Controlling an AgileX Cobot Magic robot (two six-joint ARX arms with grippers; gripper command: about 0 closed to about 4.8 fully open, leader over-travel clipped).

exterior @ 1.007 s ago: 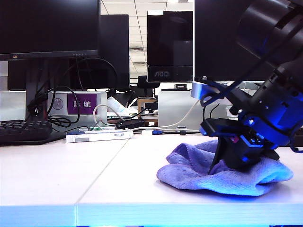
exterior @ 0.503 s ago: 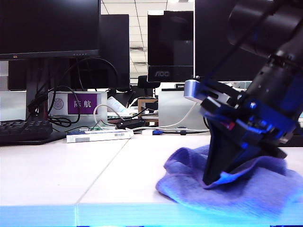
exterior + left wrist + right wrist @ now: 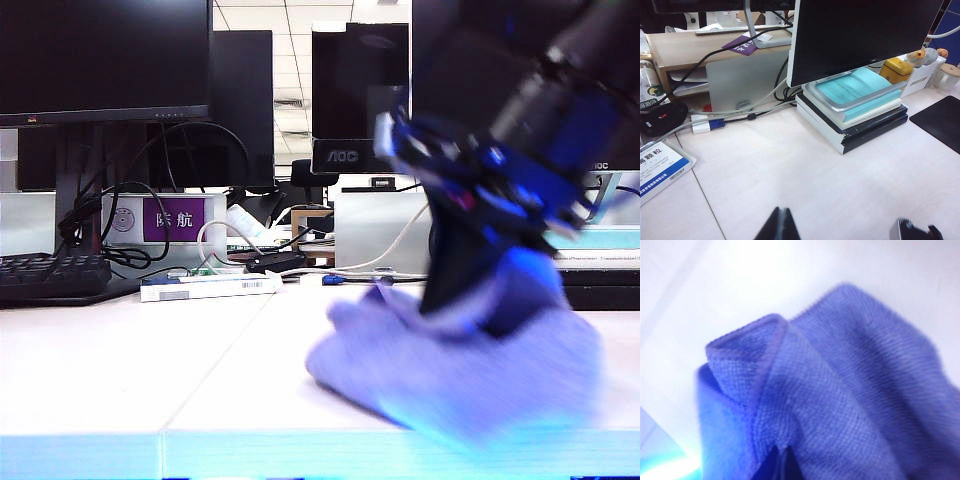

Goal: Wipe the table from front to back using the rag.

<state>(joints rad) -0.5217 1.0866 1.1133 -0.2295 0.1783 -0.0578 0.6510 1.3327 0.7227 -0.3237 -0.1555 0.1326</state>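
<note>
the right arm leans in steeply from the upper right, its right gripper (image 3: 470,300) pointing down with jaws pinched together on the rag (image 3: 450,370), which sits bunched on the table (image 3: 130,360) at the near right, one folded corner raised. the left gripper (image 3: 845,230) hovers over bare table, fingers spread apart, nothing between them, near stacked books (image 3: 855,120) under a monitor. a far monitor (image 3: 360,100) reads "aoc"; a purple sign (image 3: 172,219) reads "院航".
</note>
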